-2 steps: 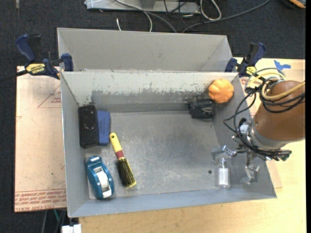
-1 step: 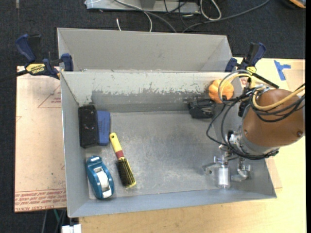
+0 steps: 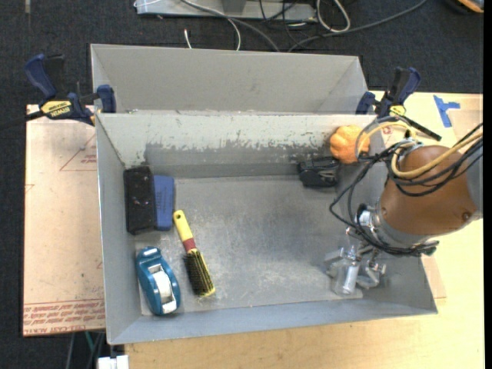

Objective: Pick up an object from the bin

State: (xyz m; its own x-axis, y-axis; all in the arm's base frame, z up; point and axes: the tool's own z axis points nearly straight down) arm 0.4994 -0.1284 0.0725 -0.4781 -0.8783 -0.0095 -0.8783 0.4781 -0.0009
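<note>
Gripper (image 3: 351, 271) low over bare floor in bin's (image 3: 254, 229) near-right corner, can't tell if it's open; nearest item, black block (image 3: 317, 175), sits at back wall, so we risk closing on nothing

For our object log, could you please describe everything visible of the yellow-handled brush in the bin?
The brush is small, with a yellow plastic-looking handle and a dark head with yellowish bristles. It lies flat on the floor of the grey bin, at the left, handle toward the back, head toward the near wall. A blue tape dispenser lies close beside it and a blue-and-black block by its handle tip; contact with either is unclear.
</note>
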